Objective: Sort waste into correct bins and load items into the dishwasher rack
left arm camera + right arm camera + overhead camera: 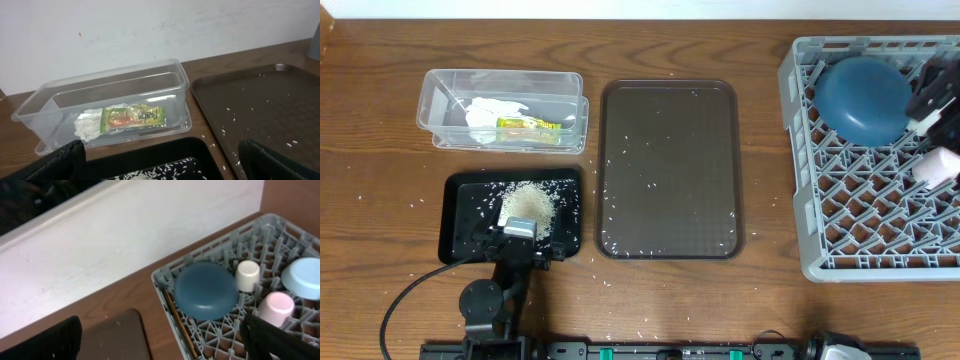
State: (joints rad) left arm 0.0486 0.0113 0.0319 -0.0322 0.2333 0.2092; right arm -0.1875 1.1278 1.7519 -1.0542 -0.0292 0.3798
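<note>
In the rack (270,227), the right wrist view shows a light-blue bowl (304,277) unseen overhead (it lies beyond the right edge); left gripper (162,162) and right gripper (160,342) gape wide, empty.

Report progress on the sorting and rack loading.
Done: napkin and wrapper in the clear tub, rice heap in the black tray; dark-blue bowl, light-blue bowl, pink cup and chopsticks in the rack. In hand: nothing; left gripper and right gripper open. Remaining: stray grains on the brown tray and table.
</note>
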